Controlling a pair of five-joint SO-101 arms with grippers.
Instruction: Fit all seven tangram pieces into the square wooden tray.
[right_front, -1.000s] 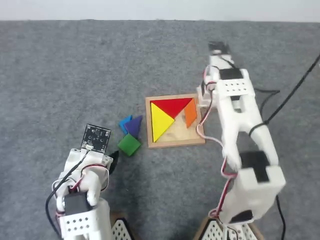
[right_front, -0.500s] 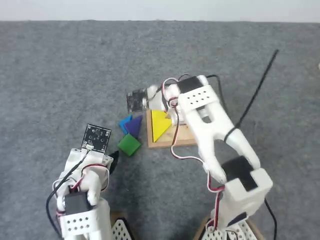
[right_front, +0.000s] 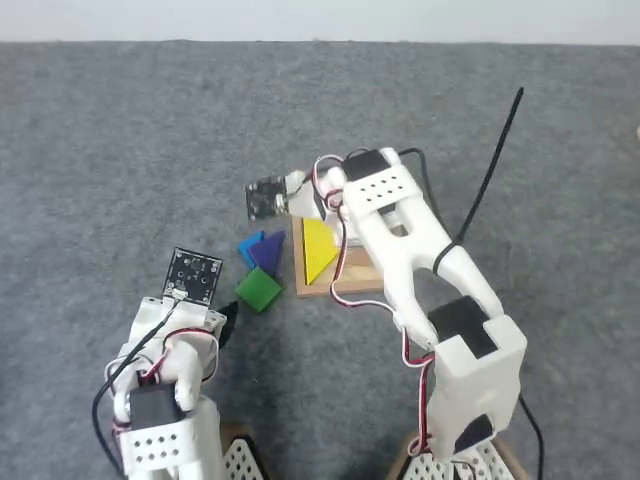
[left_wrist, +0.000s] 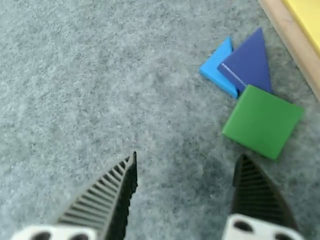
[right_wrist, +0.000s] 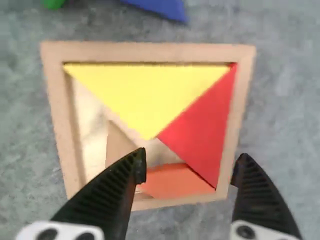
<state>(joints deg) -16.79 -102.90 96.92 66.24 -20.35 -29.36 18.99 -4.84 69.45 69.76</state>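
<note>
high view shows a grey, felt-like counter (right_front: 120, 140) running back to a pale wall (right_front: 300, 18). the square wooden tray (right_front: 299, 262) lies mid-counter beneath the right arm. inside it are a yellow triangle (right_wrist: 147, 95), a red triangle (right_wrist: 205, 132) and an orange piece (right_wrist: 172, 182). the right hand (right_wrist: 192, 160) hangs over it, fingers apart. a blue piece (left_wrist: 217, 67), a purple triangle (left_wrist: 247, 62) and a green square (left_wrist: 262, 121) sit bunched on the felt just beside the tray. the left hand (left_wrist: 189, 162) hovers near them, fingers apart.
</note>
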